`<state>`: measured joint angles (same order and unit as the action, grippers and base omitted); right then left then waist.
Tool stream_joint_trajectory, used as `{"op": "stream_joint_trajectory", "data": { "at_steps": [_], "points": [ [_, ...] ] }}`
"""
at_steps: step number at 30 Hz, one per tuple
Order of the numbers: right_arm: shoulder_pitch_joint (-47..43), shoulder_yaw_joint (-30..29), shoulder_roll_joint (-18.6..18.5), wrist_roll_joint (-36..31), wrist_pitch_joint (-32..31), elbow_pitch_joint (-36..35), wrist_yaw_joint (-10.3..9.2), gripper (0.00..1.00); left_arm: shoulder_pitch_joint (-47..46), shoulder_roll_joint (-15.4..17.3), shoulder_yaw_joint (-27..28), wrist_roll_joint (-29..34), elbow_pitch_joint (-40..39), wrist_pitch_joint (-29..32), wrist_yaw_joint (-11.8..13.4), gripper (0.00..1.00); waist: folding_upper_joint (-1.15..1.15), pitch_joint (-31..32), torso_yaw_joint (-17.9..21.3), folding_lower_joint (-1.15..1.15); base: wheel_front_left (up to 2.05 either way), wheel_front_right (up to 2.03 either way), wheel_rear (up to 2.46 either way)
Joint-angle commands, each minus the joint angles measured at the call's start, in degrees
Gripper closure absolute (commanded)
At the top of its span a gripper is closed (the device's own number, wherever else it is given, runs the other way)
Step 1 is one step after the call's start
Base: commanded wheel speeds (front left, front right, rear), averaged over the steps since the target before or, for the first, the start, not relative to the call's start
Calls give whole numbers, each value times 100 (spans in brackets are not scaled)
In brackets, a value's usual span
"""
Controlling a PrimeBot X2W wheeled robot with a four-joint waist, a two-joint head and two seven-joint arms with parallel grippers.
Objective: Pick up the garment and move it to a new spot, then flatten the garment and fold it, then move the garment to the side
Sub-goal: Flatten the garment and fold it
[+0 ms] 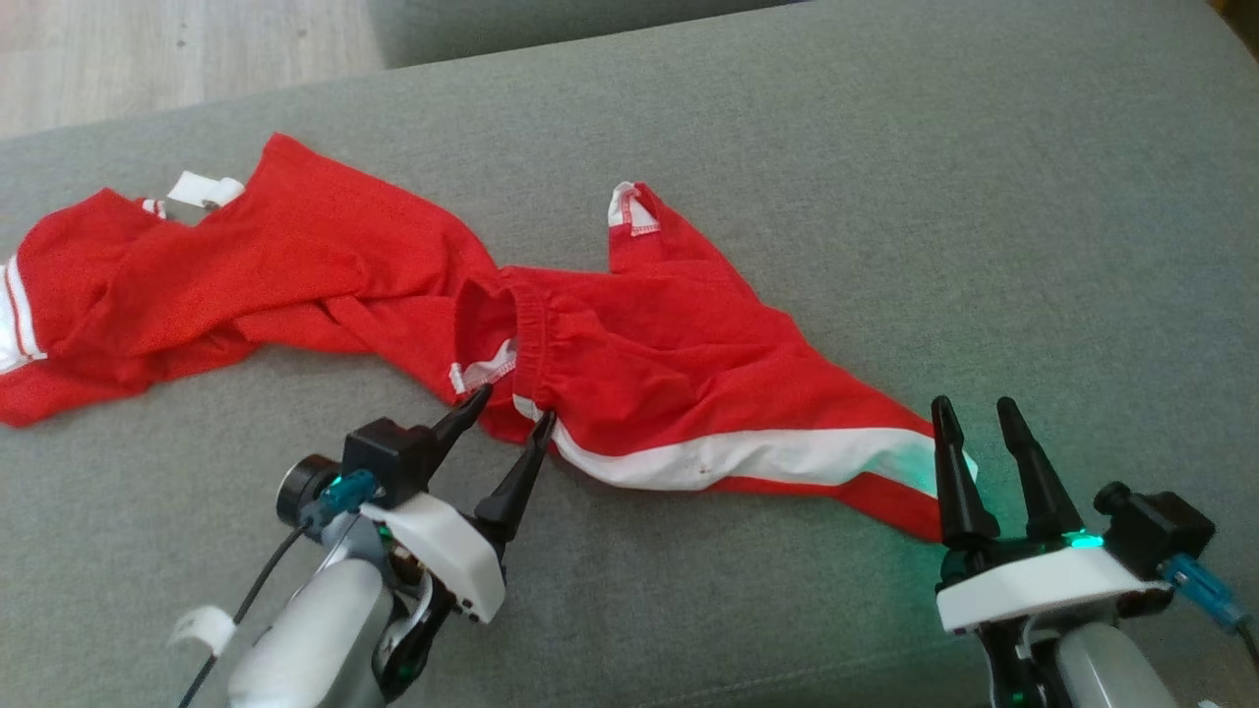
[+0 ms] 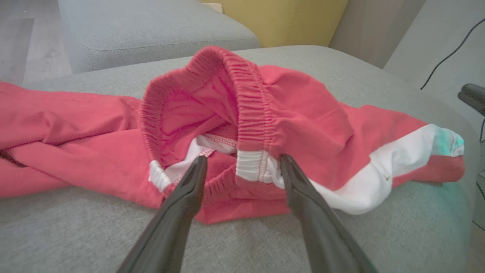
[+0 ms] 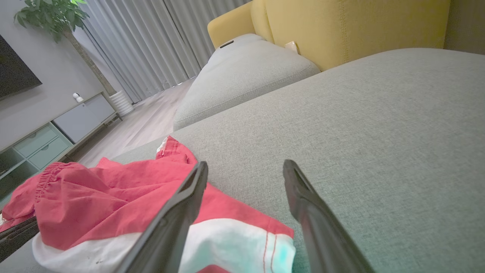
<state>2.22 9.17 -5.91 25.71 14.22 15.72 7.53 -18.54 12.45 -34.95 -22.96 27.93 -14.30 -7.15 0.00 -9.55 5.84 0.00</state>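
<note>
The red garment (image 1: 679,364) lies crumpled across the grey cushion (image 1: 885,147), neither flattened nor folded; the left gripper (image 1: 511,403) is wide open and empty at the waistband (image 2: 246,113); the right gripper (image 1: 974,403), also open and empty, hovers by the near-right hem (image 1: 925,462); nearly all the work seems left.

Soft matt red cloth garment (image 1: 669,374) on coarse-woven grey fabric cushion (image 1: 885,197); smooth matt-black plastic fingers (image 2: 178,204).

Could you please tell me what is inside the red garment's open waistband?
Inside the waistband, red inner fabric and a white stitched seam show; deeper in, garment folds hide the rest.
</note>
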Motion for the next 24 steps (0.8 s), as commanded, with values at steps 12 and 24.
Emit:
{"op": "stream_joint_trajectory", "data": {
  "at_steps": [12, 24],
  "points": [
    [198, 91, 10, -10, 77, -135, -4, 0, -479, 215, -71, -235, 6, -70, -34, 100, 0, -50, 106, 0, 0, 0, 0],
    [-42, 226, 6, 37, -352, 471, -4, 0, -228, 218, 83, -225, -296, -70, -34, 100, 0, 181, 52, 0, 0, 0, 0]
  ]
}}
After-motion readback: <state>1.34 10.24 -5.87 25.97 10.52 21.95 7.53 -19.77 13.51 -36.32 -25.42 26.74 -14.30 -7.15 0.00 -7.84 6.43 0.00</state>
